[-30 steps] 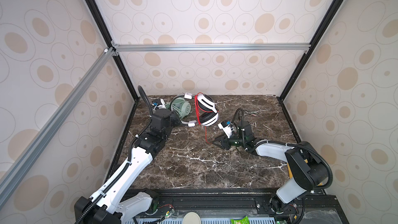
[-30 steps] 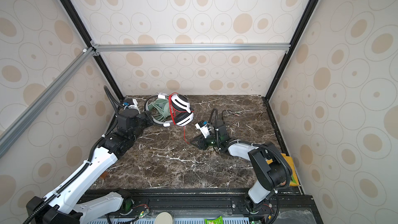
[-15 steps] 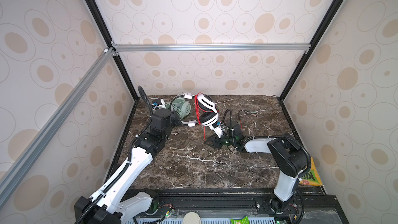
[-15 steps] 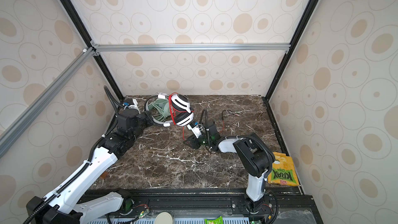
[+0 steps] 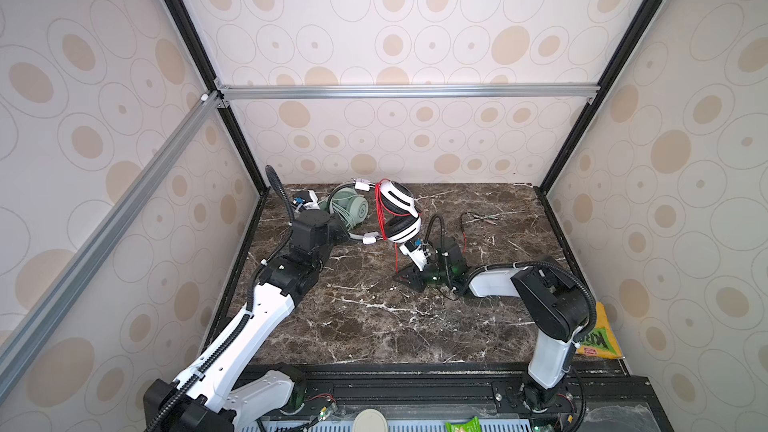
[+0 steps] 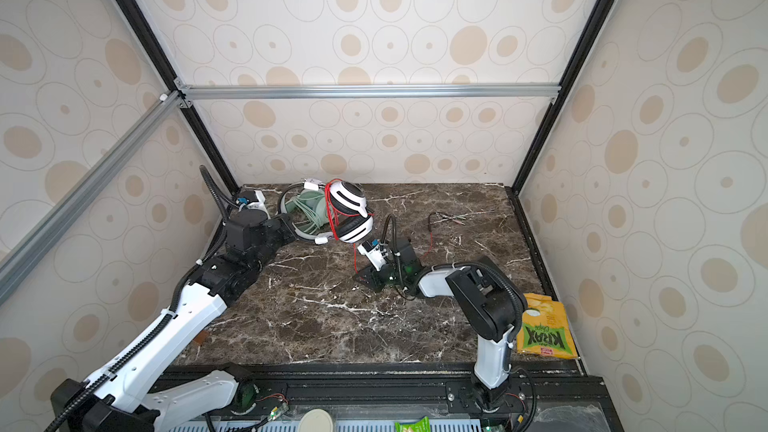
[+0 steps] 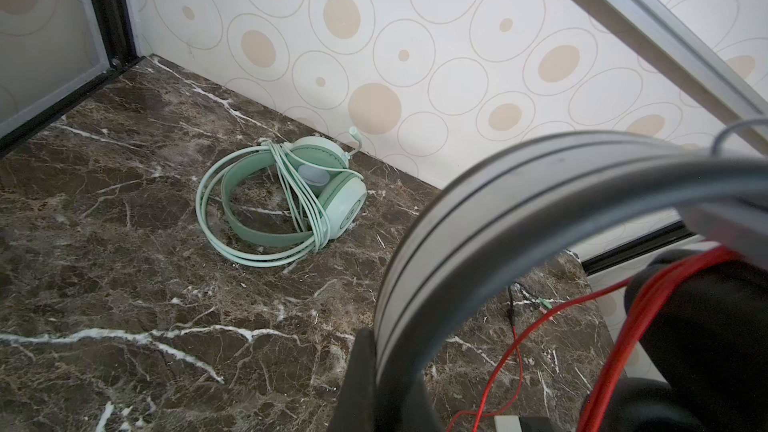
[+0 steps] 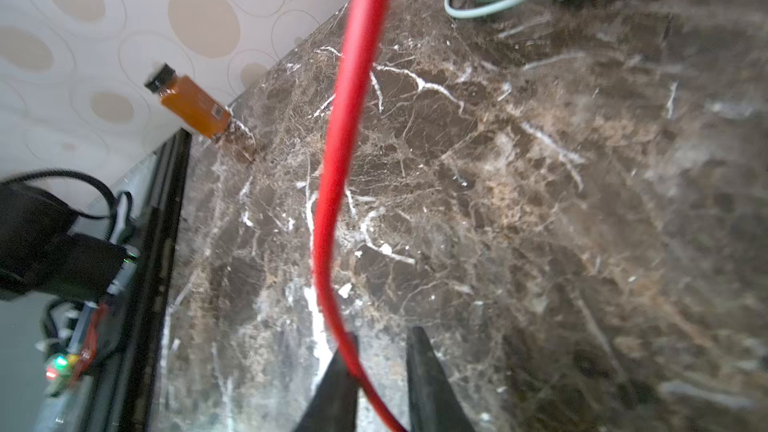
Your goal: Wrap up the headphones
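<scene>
The white-and-black headphones (image 5: 399, 201) (image 6: 349, 197) hang tilted above the marble table, their thin red cable (image 5: 380, 209) partly looped round them. My left gripper (image 5: 345, 234) (image 6: 293, 228) (image 7: 399, 367) is shut on their silver headband (image 7: 498, 209). A loose strand of the red cable (image 8: 345, 118) drops to the table. It runs between the jaws of my right gripper (image 8: 384, 336) (image 5: 399, 278) (image 6: 360, 276), which stand narrowly open, low over the marble. The cable touches one finger, with a gap to the other. The mint-green headphones (image 7: 316, 193) (image 5: 353, 209) lie by the back wall with their pale cable wound on.
The red cable's plug end (image 5: 478, 218) (image 6: 446, 216) lies on the marble at the back right. A small orange bottle (image 8: 191, 103) stands by the left wall. A yellow chips bag (image 6: 540, 330) lies on the table's front right corner. Walls close in three sides.
My right arm has swung left to the hanging red cable, and its jaws have narrowed around it. The left gripper and the headphones have stayed put.
</scene>
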`<action>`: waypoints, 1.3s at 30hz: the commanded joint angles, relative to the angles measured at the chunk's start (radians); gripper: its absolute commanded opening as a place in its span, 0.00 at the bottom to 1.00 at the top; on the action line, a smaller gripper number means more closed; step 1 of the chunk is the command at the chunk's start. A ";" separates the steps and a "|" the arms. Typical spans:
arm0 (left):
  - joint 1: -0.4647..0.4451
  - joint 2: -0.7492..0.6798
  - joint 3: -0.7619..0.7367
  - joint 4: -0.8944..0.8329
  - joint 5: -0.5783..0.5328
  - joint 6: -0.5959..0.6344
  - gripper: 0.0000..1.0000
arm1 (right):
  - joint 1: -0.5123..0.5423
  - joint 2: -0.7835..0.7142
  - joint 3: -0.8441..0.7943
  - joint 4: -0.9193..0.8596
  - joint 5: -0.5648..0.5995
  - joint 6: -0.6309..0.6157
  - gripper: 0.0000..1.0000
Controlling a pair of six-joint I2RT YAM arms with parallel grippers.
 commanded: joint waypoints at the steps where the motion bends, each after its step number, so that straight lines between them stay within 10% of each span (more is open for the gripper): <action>1: 0.010 -0.017 0.035 0.069 -0.033 -0.069 0.00 | 0.018 -0.033 -0.068 0.032 0.000 0.001 0.07; 16: 0.038 -0.026 0.011 0.061 -0.064 -0.164 0.00 | 0.191 -0.309 -0.252 -0.314 0.226 -0.071 0.00; 39: 0.038 0.004 0.022 0.049 -0.021 -0.175 0.00 | 0.476 -0.410 0.113 -0.779 0.483 -0.221 0.00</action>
